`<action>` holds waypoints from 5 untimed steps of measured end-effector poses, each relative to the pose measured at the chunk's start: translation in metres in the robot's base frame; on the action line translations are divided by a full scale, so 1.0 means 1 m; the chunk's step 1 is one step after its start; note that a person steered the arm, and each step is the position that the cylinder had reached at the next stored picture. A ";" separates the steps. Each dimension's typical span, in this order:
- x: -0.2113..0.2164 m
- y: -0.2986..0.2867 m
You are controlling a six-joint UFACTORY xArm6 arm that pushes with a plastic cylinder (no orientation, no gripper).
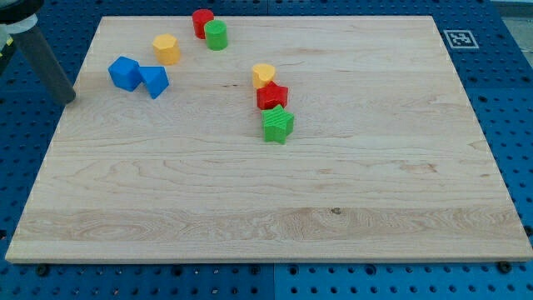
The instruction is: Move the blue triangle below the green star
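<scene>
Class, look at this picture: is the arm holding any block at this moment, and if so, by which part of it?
Nothing is held. My tip sits at the board's left edge, apart from the blue triangle and every other block; a rod can only push.

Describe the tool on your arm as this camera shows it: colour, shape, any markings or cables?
Nearly the whole rod shows, at the view's upper left: a plain dark grey, smooth cylinder, with a pale part above it cut off by the frame. No markings or cables are visible. My tip is a blunt, darker end, left of the blue cube and the blue triangle.
</scene>
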State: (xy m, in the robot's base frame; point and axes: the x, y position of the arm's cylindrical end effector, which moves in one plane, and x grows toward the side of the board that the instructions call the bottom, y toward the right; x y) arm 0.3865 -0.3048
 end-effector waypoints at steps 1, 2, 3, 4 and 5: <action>-0.036 0.004; -0.066 0.016; -0.086 0.035; -0.060 0.099; 0.008 0.177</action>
State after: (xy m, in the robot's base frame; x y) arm 0.3948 -0.1283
